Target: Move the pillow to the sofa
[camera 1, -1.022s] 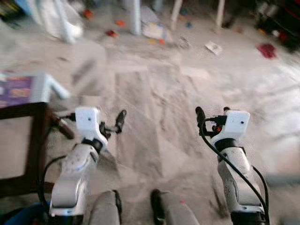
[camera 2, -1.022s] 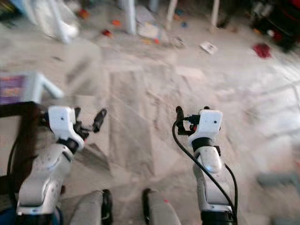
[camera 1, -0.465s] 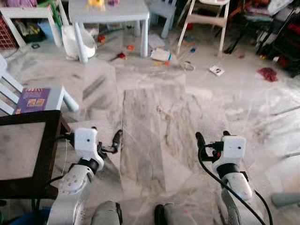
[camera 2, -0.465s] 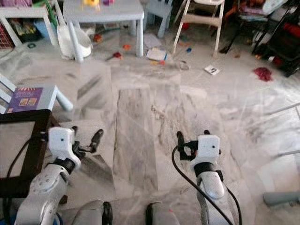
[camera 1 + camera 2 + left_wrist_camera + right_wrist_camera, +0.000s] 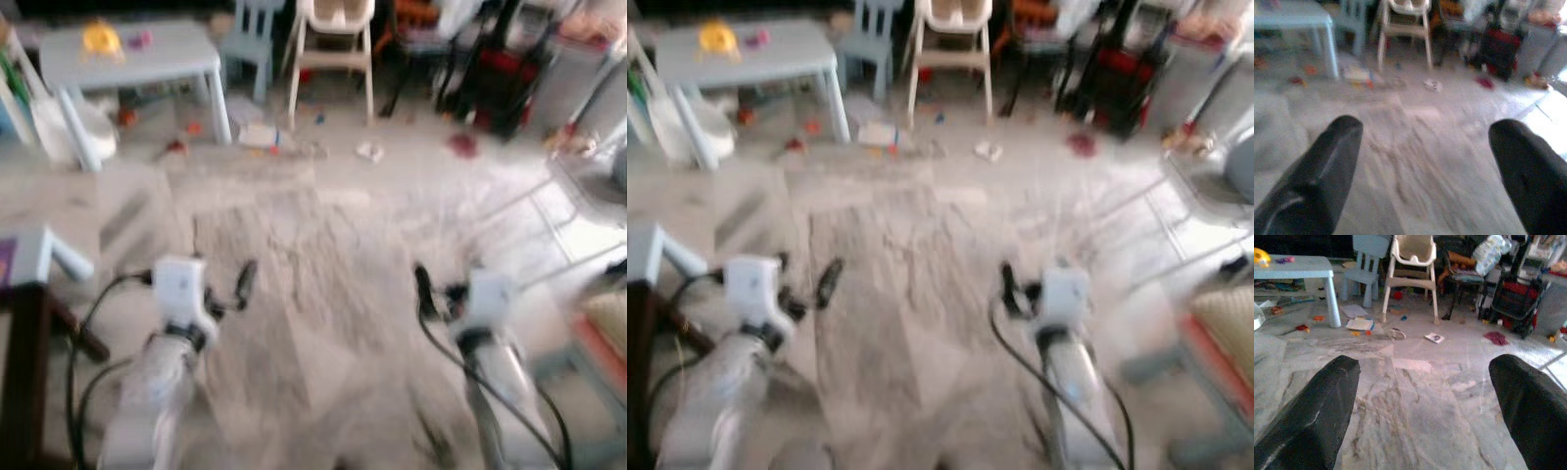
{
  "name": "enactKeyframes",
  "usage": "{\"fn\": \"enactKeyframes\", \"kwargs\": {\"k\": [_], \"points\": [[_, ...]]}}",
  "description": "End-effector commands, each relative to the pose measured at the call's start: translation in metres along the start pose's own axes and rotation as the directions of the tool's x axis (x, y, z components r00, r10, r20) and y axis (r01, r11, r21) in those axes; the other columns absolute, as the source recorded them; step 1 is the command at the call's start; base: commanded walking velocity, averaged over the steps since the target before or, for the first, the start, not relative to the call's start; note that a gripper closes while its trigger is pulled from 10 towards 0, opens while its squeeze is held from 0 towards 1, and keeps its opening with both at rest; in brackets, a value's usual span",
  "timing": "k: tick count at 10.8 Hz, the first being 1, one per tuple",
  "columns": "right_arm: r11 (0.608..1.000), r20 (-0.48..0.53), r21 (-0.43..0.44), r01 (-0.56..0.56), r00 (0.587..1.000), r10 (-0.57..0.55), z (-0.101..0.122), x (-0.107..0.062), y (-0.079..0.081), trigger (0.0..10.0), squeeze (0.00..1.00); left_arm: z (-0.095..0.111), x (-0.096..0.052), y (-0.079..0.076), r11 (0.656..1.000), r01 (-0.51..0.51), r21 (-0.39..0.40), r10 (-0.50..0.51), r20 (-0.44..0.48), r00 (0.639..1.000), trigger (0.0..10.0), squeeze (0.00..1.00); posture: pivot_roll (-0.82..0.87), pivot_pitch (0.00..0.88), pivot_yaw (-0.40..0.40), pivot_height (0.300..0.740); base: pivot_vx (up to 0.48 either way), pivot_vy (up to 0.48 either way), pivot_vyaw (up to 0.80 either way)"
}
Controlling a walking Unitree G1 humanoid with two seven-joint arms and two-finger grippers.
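Observation:
A beige cushion-like thing with an orange edge (image 5: 1227,338) shows at the far right edge, blurred; I cannot tell whether it is the pillow. Both arms are held out in front over the marble floor (image 5: 313,255). My left gripper (image 5: 211,284) is open with nothing between its fingers (image 5: 1322,171). My right gripper (image 5: 449,289) is also open and empty, its fingers (image 5: 1312,411) spread wide. Both eye views are blurred by motion.
A light blue children's table (image 5: 127,49), a small blue chair (image 5: 250,29) and a white high chair (image 5: 333,39) stand at the back. Dark red-and-black gear (image 5: 490,78) sits at back right. Toys and papers (image 5: 260,135) litter the floor. A dark side table (image 5: 20,382) is at left.
The camera has lifted and swung right: the back of the room and the beige cushion at the right edge came into view. Both arms stay out in front, grippers still open.

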State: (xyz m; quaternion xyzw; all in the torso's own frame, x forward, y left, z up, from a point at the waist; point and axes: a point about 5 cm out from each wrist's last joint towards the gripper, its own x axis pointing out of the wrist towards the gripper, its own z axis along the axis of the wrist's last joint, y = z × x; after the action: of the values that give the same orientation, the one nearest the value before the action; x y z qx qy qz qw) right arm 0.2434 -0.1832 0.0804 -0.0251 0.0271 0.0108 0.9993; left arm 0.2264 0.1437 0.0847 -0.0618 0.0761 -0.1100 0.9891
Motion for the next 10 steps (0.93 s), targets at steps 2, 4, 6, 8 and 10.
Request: {"fn": "enactKeyframes", "kwargs": {"k": [2, 4, 6, 8, 10], "points": [[1.000, 0.020, -0.009, -0.015, 1.000, 0.016, 0.006, 0.004, 0.002, 10.0, 0.00, 0.008, 0.004, -0.004, 1.000, 0.023, 0.011, -0.024, 0.031, 0.999, 10.0, 0.00, 0.02, 0.085, -0.066, 0.740, 0.469, 0.000, -0.80], [1.000, -0.002, -0.009, -0.002, 1.000, 0.002, 0.001, -0.001, -0.001, 10.0, 0.00, 0.011, 0.005, -0.003, 1.000, 0.022, 0.011, -0.022, 0.033, 0.999, 10.0, 0.00, 0.01, 0.106, -0.069, 0.740, 0.469, 0.000, -0.80], [1.000, -0.010, -0.014, 0.002, 1.000, -0.002, 0.001, -0.004, -0.003, 10.0, 0.00, 0.010, 0.004, -0.004, 1.000, 0.024, 0.009, -0.025, 0.026, 0.999, 10.0, 0.00, 0.00, 0.119, -0.073, 0.740, 0.467, 0.000, -0.80], [1.000, 0.005, -0.025, -0.005, 1.000, 0.005, 0.008, 0.003, -0.001, 10.0, 0.00, 0.011, 0.012, -0.010, 0.997, 0.081, 0.017, -0.081, 0.009, 0.997, 10.0, 0.00, 0.00, 0.133, -0.092, 0.740, 0.223, 0.000, -0.80], [1.000, 0.019, -0.023, -0.007, 1.000, 0.008, 0.012, 0.007, 0.001, 10.0, 0.00, 0.013, 0.011, -0.009, 0.997, 0.077, -0.004, -0.077, 0.003, 0.997, 10.0, 0.00, 0.00, 0.154, -0.080, 0.740, 0.000, 0.000, -0.80]]}}
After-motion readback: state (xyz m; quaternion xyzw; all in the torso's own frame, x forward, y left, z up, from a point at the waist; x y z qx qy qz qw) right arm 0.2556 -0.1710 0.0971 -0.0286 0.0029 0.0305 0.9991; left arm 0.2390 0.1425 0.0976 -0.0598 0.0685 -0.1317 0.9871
